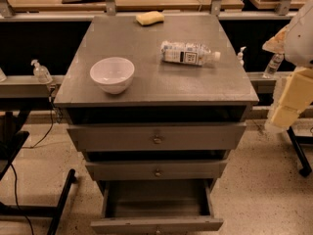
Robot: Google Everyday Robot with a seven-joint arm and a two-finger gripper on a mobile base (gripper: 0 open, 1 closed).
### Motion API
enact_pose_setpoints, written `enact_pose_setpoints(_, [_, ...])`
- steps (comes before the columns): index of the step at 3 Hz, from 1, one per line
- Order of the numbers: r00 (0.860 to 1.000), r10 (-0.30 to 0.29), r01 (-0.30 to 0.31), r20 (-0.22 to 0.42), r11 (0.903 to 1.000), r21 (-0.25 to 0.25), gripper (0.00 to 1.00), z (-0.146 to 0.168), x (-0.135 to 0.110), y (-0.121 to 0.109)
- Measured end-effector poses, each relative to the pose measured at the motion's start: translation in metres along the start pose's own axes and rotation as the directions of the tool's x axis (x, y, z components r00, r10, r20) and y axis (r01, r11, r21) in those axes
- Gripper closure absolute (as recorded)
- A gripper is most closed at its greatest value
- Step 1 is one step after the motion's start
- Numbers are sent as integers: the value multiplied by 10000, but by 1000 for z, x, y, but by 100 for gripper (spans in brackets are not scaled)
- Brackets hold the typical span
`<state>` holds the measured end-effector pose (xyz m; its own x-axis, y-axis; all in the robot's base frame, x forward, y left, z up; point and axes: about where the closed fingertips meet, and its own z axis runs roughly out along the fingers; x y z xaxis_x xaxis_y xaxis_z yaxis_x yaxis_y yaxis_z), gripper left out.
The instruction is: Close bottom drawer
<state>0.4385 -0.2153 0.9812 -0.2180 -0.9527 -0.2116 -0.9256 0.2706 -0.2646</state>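
Note:
The bottom drawer [156, 224] of the grey cabinet [156, 94] is pulled far out. Its bare inside shows from above, and its slim front panel sits at the lower edge of the view with a small round knob [157, 229]. The middle drawer [156, 170] and top drawer [156, 137] above it stand slightly out, each with a knob. My gripper [287, 106], pale yellow under a white arm, hangs at the right edge of the view. It is beside the cabinet's top right corner, well above and to the right of the bottom drawer, and touches nothing.
On the cabinet top stand a white bowl [112, 74], a plastic bottle [188, 53] lying on its side and a yellow sponge [150, 17]. Black table legs [58, 199] stand on the floor at the left, and another leg [299, 155] at the right. Benches run behind.

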Motion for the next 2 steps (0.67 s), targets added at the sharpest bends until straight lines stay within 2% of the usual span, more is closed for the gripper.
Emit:
enact_pose_setpoints(1, [10000, 38, -38, 24, 10000, -9, 0, 2, 0, 0])
enact_pose_setpoints(2, [9981, 336, -317, 512, 9988, -369, 0, 35, 7, 6])
